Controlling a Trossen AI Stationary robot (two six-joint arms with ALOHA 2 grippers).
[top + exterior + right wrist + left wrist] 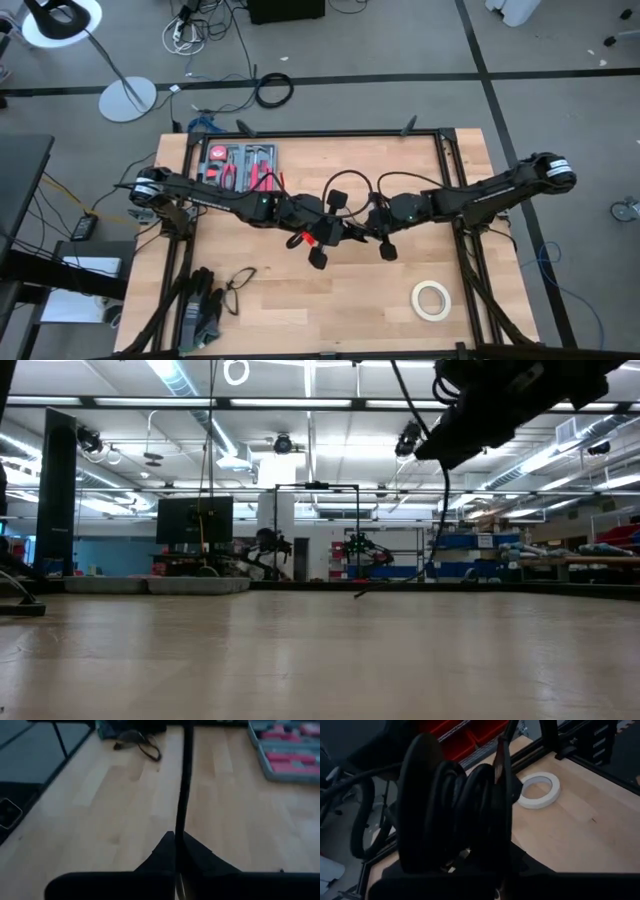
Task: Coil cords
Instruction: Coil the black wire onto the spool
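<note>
The cord is thin and black. In the left wrist view, several of its turns form a coil (455, 805) standing right in front of my left gripper (328, 230), which is shut on it. A straight run of the cord (184, 780) leads away from my right gripper (176, 851), which is shut on it. Both grippers meet above the table's middle, my right gripper (363, 226) close to the left one. In the low view, a strand of the cord (445, 510) hangs from the arms toward the table. My left gripper holds the coil at its lower part, by no more than a thin strand. The coil itself hides the fingers' place of contact. The coil stands upright above the fingers, clear of the table. My right gripper pinches a single strand of the cord (178, 832) between its two shut fingertips. The strand runs straight on beyond the tips, above the table top.
A cream tape roll (431, 299) lies near the front right. An open case of red tools (238, 165) sits at the far left. Glasses (238, 285) and a dark bundle (200, 312) lie at the near left. Black rails (450, 160) frame the table.
</note>
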